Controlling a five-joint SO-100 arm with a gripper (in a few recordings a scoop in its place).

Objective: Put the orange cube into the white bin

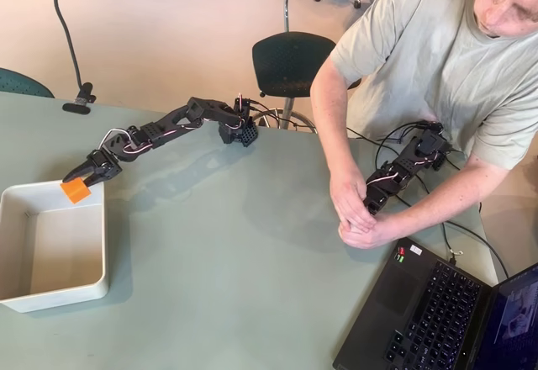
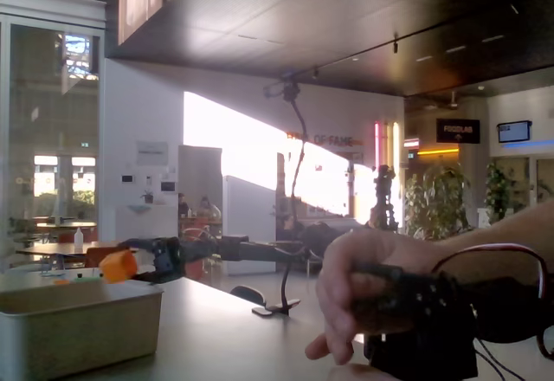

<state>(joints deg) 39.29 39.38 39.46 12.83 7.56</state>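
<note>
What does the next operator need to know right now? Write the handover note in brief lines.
Gripper: opening around the orange cube, arm stretched out toward the white bin.
Orange cube: held in the air over the bin's far rim in the overhead view; the fixed view shows it above the bin's wall, not touching it.
White bin: on the table at the left in the overhead view, nothing inside.
Done: cube picked up and carried to the bin.
Left: finish opening the gripper, drop the cube in.

Open air above the white bin (image 1: 50, 298); only its low walls obstruct; table (image 1: 227, 261) beside bare.
</note>
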